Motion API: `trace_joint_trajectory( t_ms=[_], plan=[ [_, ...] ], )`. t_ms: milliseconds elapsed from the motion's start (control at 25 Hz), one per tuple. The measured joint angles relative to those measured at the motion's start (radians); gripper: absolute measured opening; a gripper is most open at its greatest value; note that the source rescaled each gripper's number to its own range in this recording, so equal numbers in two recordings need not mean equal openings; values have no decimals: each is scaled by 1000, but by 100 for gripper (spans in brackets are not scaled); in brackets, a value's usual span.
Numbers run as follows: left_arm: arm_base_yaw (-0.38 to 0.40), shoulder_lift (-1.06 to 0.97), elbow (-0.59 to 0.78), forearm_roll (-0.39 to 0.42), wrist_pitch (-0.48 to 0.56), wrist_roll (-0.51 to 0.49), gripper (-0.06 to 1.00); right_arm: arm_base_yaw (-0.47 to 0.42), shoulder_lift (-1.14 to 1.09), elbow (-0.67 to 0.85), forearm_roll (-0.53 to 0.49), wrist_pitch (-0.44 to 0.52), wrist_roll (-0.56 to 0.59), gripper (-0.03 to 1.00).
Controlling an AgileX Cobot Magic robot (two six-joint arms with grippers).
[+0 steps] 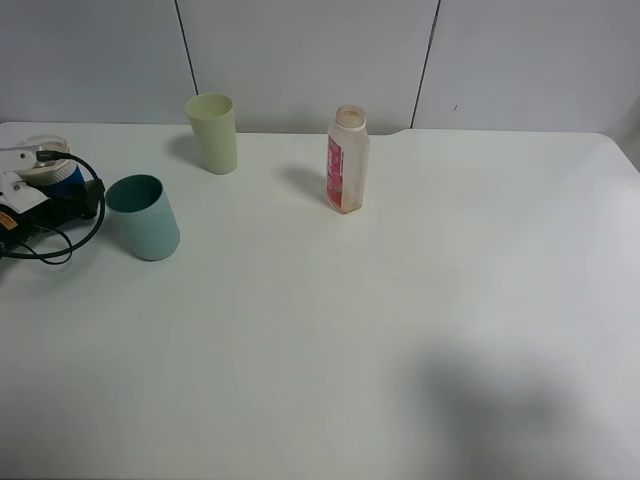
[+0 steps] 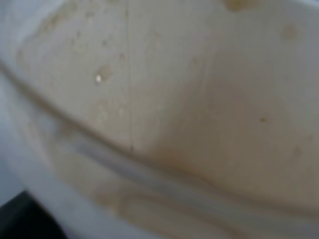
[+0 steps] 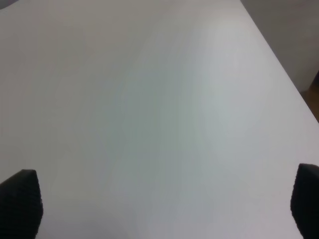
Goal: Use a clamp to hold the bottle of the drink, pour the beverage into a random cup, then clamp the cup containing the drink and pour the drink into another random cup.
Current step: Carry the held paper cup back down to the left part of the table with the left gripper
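The bottle (image 1: 347, 160) with its red-pink label stands upright at the back middle of the table, uncapped. At the far left edge my left gripper (image 1: 35, 190) sits at the blue-labelled plastic bottle (image 1: 62, 174); its jaws are hidden by its own body. The left wrist view is filled by the blurred, tan, brown-stained plastic of that bottle (image 2: 189, 109). The teal tumbler (image 1: 145, 216) stands just right of that bottle. No pool of beverage shows anywhere. My right gripper (image 3: 162, 204) hangs open over bare table, out of the high view.
A pale green tumbler (image 1: 212, 132) stands behind the teal one, towards the back. Black cables (image 1: 70, 235) loop at the left arm. The white table (image 1: 400, 330) reaches the grey wall panels behind, and a soft shadow lies on it at the front right.
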Motion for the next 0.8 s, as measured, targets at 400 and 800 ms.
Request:
trace_joint_trajectory(
  t_ms=[400, 800],
  plan=[
    [0, -71, 0, 1, 6, -39, 68, 0, 0, 0, 0, 0, 0, 100],
    [0, -175, 42, 1, 7, -36, 68, 0, 0, 0, 0, 0, 0, 100]
  ],
)
